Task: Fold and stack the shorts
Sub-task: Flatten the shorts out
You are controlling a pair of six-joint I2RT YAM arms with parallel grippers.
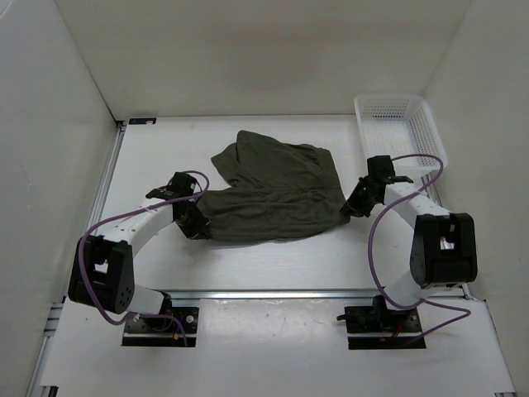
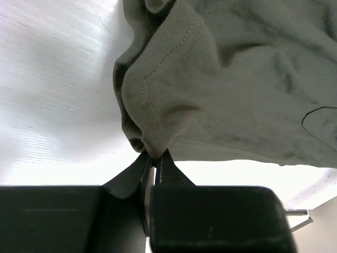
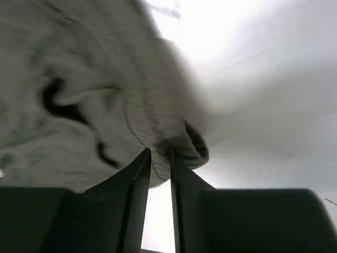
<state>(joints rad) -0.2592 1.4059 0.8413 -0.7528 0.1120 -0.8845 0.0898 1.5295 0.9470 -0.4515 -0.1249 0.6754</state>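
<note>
White tabletop (image 1: 248,265), plain white walls (image 1: 248,50), basket (image 1: 397,124) upper right, shorts (image 1: 273,194) centre, left gripper (image 2: 155,158) clamped on fabric edge, right gripper opening at fabric edge

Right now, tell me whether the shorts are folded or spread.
Spread, not folded: the shorts lie wrinkled across the table, wider than the basket beside them.

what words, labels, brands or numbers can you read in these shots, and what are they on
None can be read: no text shows on the dark olive-green fabric shorts, the white plastic mesh basket or the white table.
The thin dark curved line on the shorts in the left wrist view is no letter.
</note>
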